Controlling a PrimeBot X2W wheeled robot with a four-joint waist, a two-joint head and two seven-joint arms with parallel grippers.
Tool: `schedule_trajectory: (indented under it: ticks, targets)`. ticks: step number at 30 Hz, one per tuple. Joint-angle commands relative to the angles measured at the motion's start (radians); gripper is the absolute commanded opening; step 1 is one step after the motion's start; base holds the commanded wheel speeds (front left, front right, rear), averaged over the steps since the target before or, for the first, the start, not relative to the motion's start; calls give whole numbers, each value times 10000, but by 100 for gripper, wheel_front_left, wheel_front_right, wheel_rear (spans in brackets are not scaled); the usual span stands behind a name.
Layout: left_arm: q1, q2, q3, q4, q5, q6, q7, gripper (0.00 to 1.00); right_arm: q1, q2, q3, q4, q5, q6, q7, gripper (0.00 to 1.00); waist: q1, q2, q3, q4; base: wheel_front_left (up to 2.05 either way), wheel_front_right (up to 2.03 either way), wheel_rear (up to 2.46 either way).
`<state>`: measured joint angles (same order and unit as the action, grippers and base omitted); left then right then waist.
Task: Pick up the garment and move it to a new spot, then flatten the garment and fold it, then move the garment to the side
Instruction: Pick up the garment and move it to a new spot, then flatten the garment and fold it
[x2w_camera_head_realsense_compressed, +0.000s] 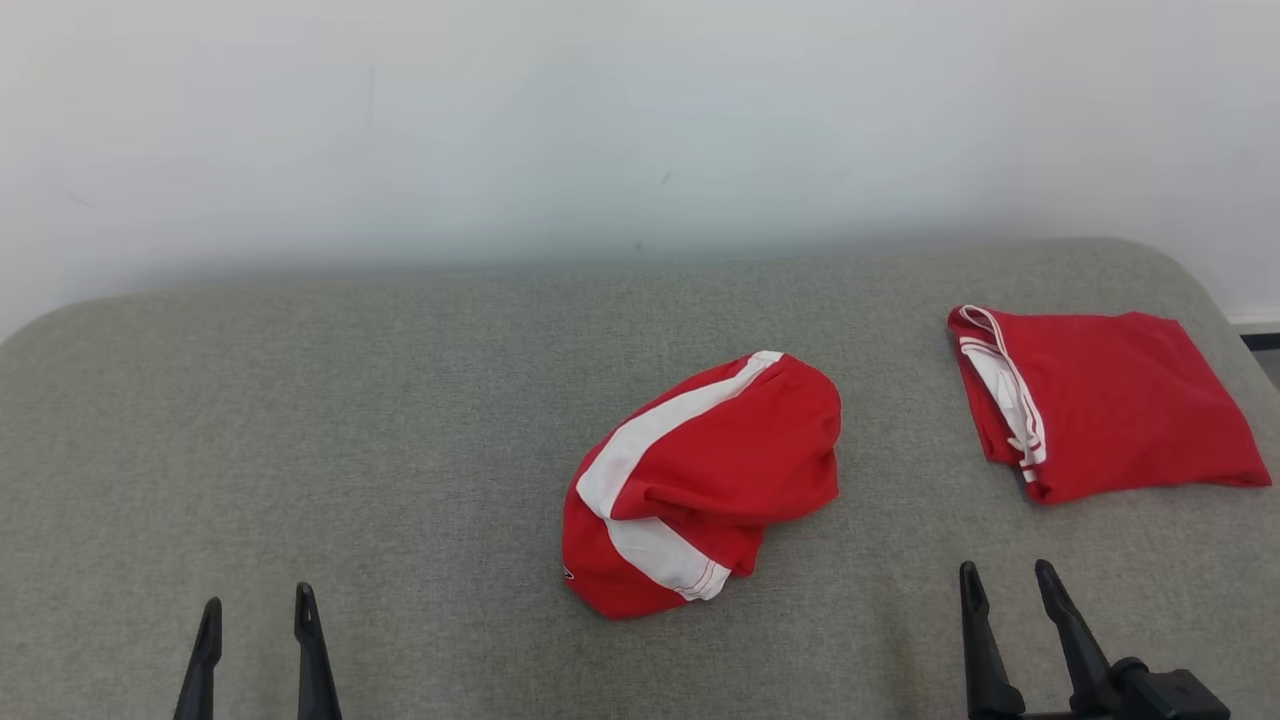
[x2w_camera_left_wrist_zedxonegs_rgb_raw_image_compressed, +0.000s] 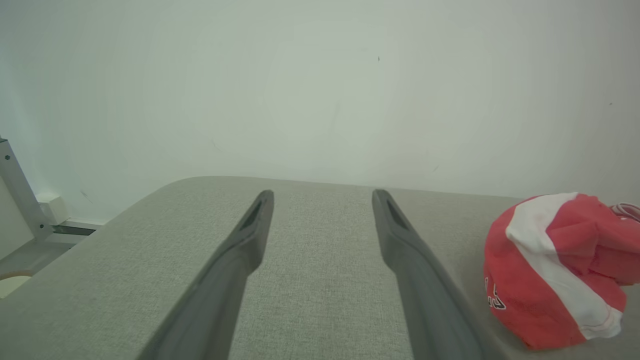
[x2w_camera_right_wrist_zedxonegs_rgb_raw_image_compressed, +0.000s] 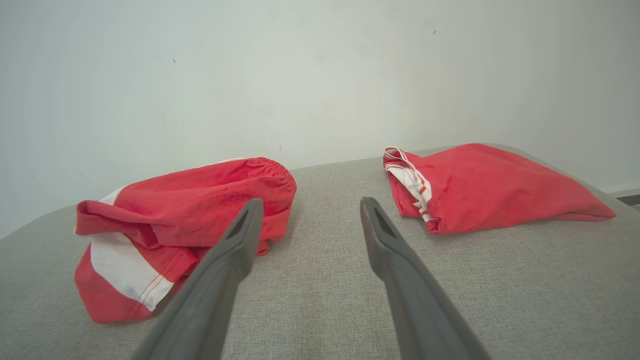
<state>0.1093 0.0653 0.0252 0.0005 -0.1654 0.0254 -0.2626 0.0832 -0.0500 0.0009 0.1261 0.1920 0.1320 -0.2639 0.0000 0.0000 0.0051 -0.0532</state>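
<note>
- Garment (x2w_camera_head_realsense_compressed: 700, 490), red with white stripe, lies crumpled mid-surface on grey padded top (x2w_camera_head_realsense_compressed: 400, 450).
- Left gripper (x2w_camera_head_realsense_compressed: 258, 598), right gripper (x2w_camera_head_realsense_compressed: 1005, 567): both spread wide, empty, near edge.
- Count: two red garments, folded garment (x2w_camera_head_realsense_compressed: 1110, 400) far right; two grippers.

Head high, looking down; wrists low, facing wall (x2w_camera_left_wrist_zedxonegs_rgb_raw_image_compressed: 320, 90); share crumpled garment (x2w_camera_head_realsense_compressed: 700, 480).

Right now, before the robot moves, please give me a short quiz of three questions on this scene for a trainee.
1. True or false: the left claw holds the crumpled garment.
2. Which lies farther to the robot's right? A) the crumpled garment B) the folded garment
3. Fill in: the right claw is ____ and empty.
Key: 1 false; 2 B; 3 open.
</note>
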Motion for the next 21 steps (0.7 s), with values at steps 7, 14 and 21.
schedule_trajectory:
  ticks: [7,14,21]
  targets:
    - [397,-146,382,106,89,-365,-32,100,242,-5,141,4,114,-22,1,100,0,0,-169,188,0,0,0]
    - [472,-150,305,187,-148,-388,-32,100,279,-3,233,60,167,-21,0,100,0,0,-175,220,0,0,0]
    - [559,-151,167,35,-185,-215,-32,100,315,-3,258,100,193,-22,1,100,0,0,-189,239,0,0,0]
